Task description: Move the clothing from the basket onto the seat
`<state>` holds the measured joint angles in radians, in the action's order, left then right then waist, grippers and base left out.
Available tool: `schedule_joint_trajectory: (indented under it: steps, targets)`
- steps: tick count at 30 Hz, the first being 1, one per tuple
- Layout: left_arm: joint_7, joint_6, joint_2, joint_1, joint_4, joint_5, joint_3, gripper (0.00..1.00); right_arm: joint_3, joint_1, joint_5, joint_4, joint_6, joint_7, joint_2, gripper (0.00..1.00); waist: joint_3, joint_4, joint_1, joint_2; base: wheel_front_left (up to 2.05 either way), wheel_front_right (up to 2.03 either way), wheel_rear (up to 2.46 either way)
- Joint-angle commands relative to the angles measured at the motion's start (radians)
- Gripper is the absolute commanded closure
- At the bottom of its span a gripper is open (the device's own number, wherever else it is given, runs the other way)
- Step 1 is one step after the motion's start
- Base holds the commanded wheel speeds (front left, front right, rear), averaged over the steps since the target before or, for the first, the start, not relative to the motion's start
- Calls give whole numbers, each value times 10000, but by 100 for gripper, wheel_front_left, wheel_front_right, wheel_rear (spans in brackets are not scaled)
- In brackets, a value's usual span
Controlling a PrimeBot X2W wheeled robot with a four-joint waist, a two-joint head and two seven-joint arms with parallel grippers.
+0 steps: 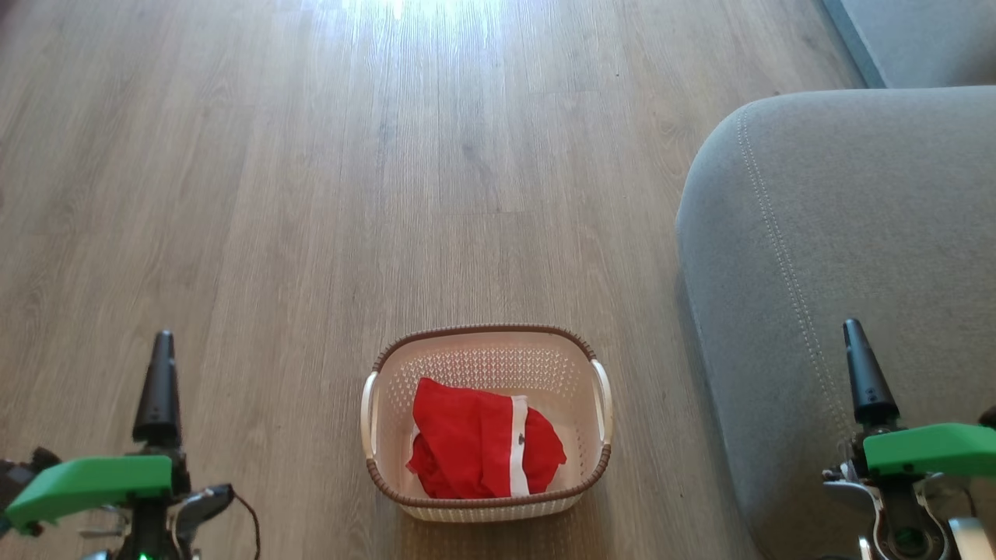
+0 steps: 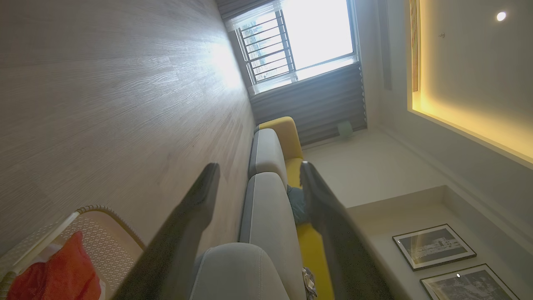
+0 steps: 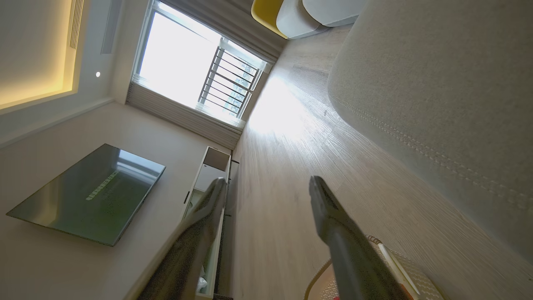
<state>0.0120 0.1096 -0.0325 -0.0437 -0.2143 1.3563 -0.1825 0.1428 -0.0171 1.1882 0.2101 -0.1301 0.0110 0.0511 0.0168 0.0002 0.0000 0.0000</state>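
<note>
Head view: clothing point(image 1: 482, 447) right of left end effector point(image 1: 159, 381).

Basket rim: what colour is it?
Brown and braided; the basket rim shows best in the head view.

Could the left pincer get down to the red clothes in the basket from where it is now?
Probably yes. The left pincer is open and holds nothing. The clothes lie uncovered in the open-topped basket, and nothing stands on the floor between them. It would have to move right and down.
</note>
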Motion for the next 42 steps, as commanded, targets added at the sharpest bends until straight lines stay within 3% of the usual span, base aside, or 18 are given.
schedule_joint_trajectory:
  steps: [1, 9, 12, 18, 30, 35, 42]
  targets:
    - [143, -71, -90, -563, 586, -323, -263, 0, -49, -604, -438, -516, -3, 134, 7, 0, 5, -2, 0, 0, 0, 0, 0]
    - [377, -582, -99, -714, 1587, -1379, -217, 0, -205, -734, -1665, -1035, -4, 370, 5, 0, -22, 2, 0, 0, 0, 0, 0]
    - [465, -978, -102, -700, 1992, -2075, -30, 0, -267, -768, -2191, -1246, -4, 458, 5, 0, -11, 4, 0, 0, 0, 0, 0]
    - [640, -1760, -109, -716, 2805, -3427, 692, 0, -462, -831, -3235, -1608, -4, 635, 4, 0, -2, 12, 0, 0, 0, 0, 0]
    - [991, -2766, -122, -759, 3612, -6797, 2356, 0, -822, -894, -5136, -2150, -4, 989, 1, 0, -42, 9, 0, 0, 0, 0, 0]
    - [1108, -3134, -160, -772, 3533, -7643, 2855, 0, -843, -907, -5607, -2288, -4, 1107, 0, 0, -45, 4, 0, 0, 0, 0, 0]
    - [1313, -4015, -602, -844, 3416, -8772, 3877, 0, -1160, -880, -6585, -2267, -5, 1313, -1, 0, -44, -24, 0, 0, 0, 0, 0]
